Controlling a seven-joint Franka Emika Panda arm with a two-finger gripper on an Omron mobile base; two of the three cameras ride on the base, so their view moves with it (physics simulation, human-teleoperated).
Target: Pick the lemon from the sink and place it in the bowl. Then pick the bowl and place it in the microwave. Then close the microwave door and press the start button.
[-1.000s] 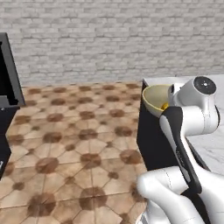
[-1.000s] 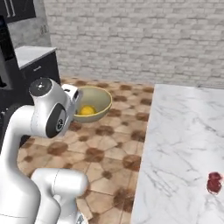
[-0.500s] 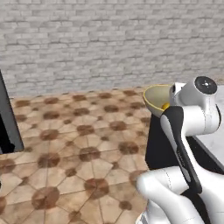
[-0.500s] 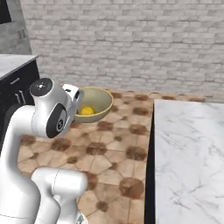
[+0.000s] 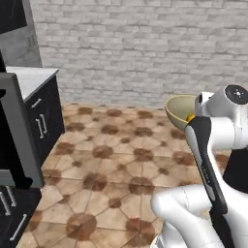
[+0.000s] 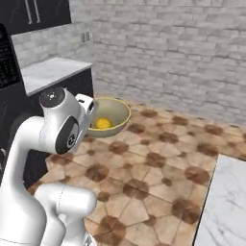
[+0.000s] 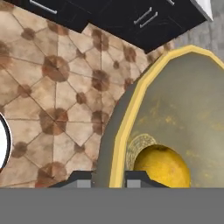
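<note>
The tool (image 7: 109, 177) pinches the thin yellow rim of the olive-tan bowl (image 7: 183, 113), the round yellow-orange lemon (image 7: 162, 166) resting inside.

Grey brick wall (image 5: 145, 48), tiled floor (image 5: 111, 164), dark cabinets (image 5: 41, 121)

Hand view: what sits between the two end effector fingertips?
The bowl's yellow rim, one fingertip outside the wall, the other inside near the lemon.

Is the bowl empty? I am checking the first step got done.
No, the lemon lies inside the bowl, near the rim the pincer grips.
</note>
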